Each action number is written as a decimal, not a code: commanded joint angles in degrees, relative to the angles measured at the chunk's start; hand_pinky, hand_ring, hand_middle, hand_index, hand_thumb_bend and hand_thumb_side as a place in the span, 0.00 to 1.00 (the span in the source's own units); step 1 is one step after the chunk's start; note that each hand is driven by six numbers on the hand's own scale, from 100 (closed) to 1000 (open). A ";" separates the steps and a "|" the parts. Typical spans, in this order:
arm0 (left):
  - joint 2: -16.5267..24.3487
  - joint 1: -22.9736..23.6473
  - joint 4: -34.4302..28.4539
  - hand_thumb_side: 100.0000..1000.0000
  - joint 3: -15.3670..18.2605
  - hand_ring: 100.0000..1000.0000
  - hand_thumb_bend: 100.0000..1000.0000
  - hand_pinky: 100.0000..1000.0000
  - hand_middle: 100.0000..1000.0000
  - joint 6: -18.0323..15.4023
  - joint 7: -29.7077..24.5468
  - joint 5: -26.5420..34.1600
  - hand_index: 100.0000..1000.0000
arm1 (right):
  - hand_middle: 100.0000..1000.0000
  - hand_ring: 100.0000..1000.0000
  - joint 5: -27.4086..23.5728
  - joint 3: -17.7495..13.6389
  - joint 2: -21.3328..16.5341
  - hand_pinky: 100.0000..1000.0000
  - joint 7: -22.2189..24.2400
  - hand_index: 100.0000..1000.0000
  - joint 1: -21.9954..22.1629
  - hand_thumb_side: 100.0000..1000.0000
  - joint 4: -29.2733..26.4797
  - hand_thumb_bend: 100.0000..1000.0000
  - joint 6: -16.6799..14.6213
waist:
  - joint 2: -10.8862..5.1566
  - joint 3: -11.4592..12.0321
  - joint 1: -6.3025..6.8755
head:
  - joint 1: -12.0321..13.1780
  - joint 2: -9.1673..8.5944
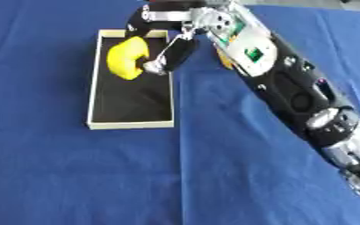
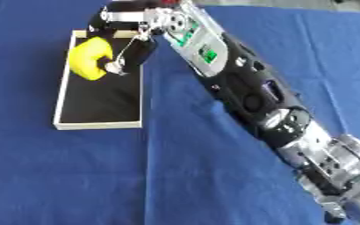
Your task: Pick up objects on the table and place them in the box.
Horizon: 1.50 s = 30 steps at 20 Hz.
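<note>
- The right hand [image 1: 164, 55] is reaching over the far end of the box [image 1: 96, 79], its fingers curling round a yellow object [image 1: 125, 58].
- The yellow object is hanging just inside the box, above its dark floor.
- Rounded and smooth-looking, it is probably light and may slip; gripping across its thick middle seems safest.
- Another bit of yellow [image 1: 225, 59] is peeking out behind the arm on the blue counter [image 1: 75, 176].

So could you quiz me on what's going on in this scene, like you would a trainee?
1. True or false: the round yellow object is over the shallow cream-rimmed box with a black floor.
2. Which hand holds it: A left, B right?
3. What colour is the cloth covering the table?

Key: 1 true. 2 B, the right hand, fingers curled round it. 3 blue.
</note>
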 commanded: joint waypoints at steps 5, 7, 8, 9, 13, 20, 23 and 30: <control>0.35 -0.76 -0.92 0.67 0.07 0.83 0.60 0.78 0.73 0.12 -0.20 0.26 0.77 | 0.70 0.83 5.52 -0.57 0.57 0.86 -1.91 0.69 0.16 0.08 4.32 0.03 -3.38 | -1.06 0.06 0.43 | 0.00 -0.43; 0.30 -0.76 -0.92 0.67 0.07 0.83 0.60 0.78 0.73 0.17 -0.21 0.26 0.77 | 0.82 0.90 6.53 -0.44 0.62 0.88 -1.94 0.82 0.27 0.16 4.41 0.15 -4.53 | -1.07 0.01 0.48 | 0.02 -0.39; 0.29 -0.75 -0.92 0.67 0.07 0.83 0.60 0.78 0.73 0.19 -0.22 0.26 0.77 | 0.84 0.92 7.02 -0.39 0.58 0.89 -1.85 0.86 0.29 0.19 4.27 0.19 -5.22 | -1.07 -0.01 0.51 | 0.02 -0.39; 0.26 -0.73 -0.92 0.67 0.07 0.83 0.60 0.78 0.73 0.22 -0.22 0.28 0.77 | 0.87 0.95 7.58 -0.36 0.51 0.90 -1.74 0.90 0.28 0.22 4.00 0.21 -6.01 | -1.07 -0.03 0.54 | 0.04 -0.40; 0.22 -0.69 -0.92 0.67 0.05 0.83 0.60 0.78 0.73 0.26 -0.26 0.35 0.77 | 0.92 0.99 10.29 -0.70 -0.04 0.93 -1.67 0.94 0.30 0.25 3.01 0.24 -7.76 | -1.11 -0.20 0.57 | 0.26 -0.31; 0.13 -0.62 -0.92 0.67 0.03 0.83 0.60 0.78 0.73 0.37 -0.34 0.44 0.77 | 0.94 1.00 11.69 -1.51 -1.20 0.93 -3.24 0.97 0.64 0.23 0.42 0.24 -7.55 | -1.22 -0.47 0.57 | 0.60 -0.23; 0.12 -0.49 -0.92 0.67 0.07 0.83 0.60 0.78 0.73 0.42 -0.31 0.40 0.77 | 0.93 0.98 10.27 -2.17 -2.76 0.92 -4.24 0.96 0.78 0.23 -2.27 0.25 -6.21 | -1.26 -0.67 0.55 | 0.76 -0.20; 0.43 0.08 -0.92 0.67 0.33 0.83 0.60 0.78 0.73 0.54 0.00 0.17 0.77 | 0.90 0.97 9.16 -6.75 -11.40 0.91 -7.58 0.94 2.51 0.21 -5.58 0.27 -0.20 | -1.47 -1.41 0.41 | 1.53 0.01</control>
